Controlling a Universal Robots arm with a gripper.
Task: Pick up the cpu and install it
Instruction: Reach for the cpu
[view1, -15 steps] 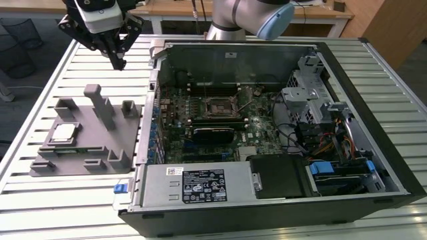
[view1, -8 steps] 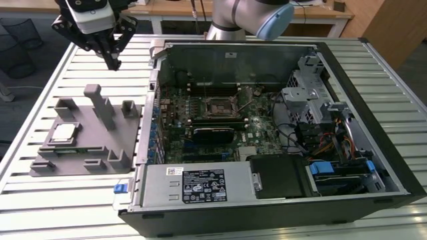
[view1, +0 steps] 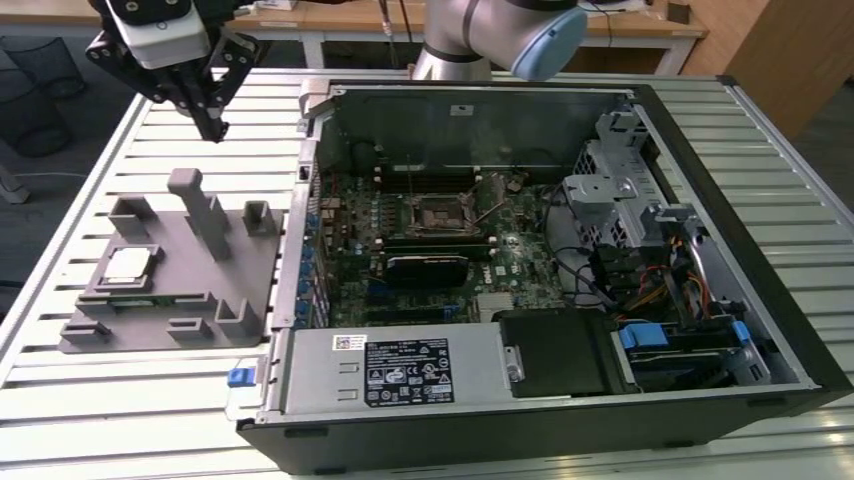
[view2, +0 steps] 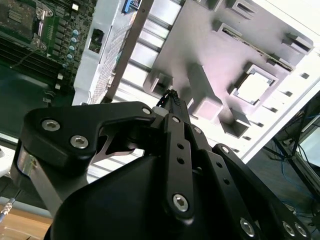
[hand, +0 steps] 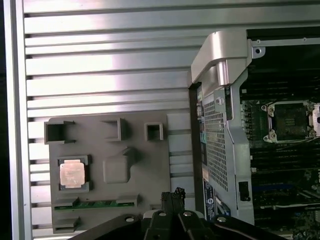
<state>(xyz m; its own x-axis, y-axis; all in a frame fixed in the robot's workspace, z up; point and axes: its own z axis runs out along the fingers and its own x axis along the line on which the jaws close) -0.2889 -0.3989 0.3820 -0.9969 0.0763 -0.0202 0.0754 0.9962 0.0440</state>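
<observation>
The cpu (view1: 127, 263) is a small silvery square lying flat in a recess of the grey fixture tray (view1: 167, 310), at the exterior view's left beside the open computer case. Both wrist views show the cpu (view2: 252, 86) (hand: 72, 173) in its recess. My gripper (view1: 214, 130) hangs well above the table behind the tray, its dark fingers (view2: 171, 100) pressed together at the tips with nothing between them. The gripper (hand: 173, 193) is off to the side of the cpu, apart from it. The black motherboard socket (view1: 441, 213) (hand: 291, 120) stands open inside the case.
The open computer case (view1: 694, 110) takes up the middle and the exterior view's right, with cables, drive cages and a power supply (view1: 387, 370). Tall grey posts (view1: 200, 210) rise from the fixture tray. The slatted metal table (view1: 120, 400) lies under everything.
</observation>
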